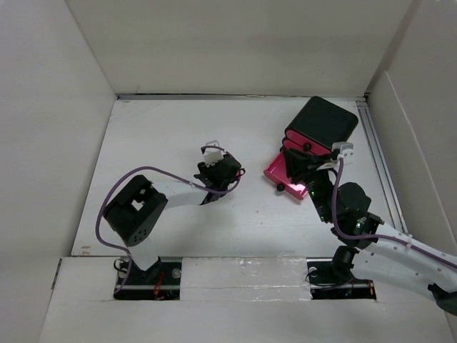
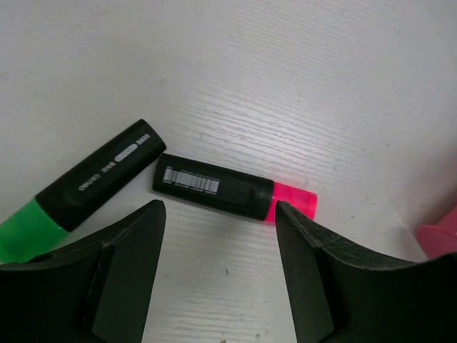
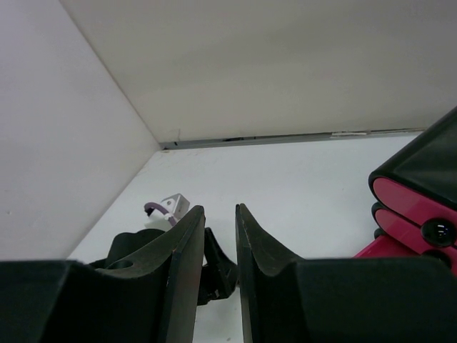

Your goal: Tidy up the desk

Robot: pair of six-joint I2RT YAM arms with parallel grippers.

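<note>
Nearest us, both arms rise from the near edge of the white table (image 1: 157, 128), which fills the floor of the walled enclosure and carries everything else. The left pincer (image 2: 219, 236) points down at the middle of the table, its jaws wide apart and holding nothing. Just beyond its fingertips lies a pink highlighter (image 2: 221, 189) with a black barrel and a barcode label, set crosswise to the gap. Just left of that highlighter lies a green highlighter (image 2: 78, 193), also black-barrelled, angled away from it; we cannot tell whether the two touch. Further right, the right pincer (image 3: 218, 229) has its jaws nearly together, a thin slit between them and nothing in it. It hangs over a pink drawer (image 1: 285, 175) pulled out of a small black box (image 1: 321, 125). The box sits toward the far right corner, and two more pink drawer fronts show in it, shut.
</note>
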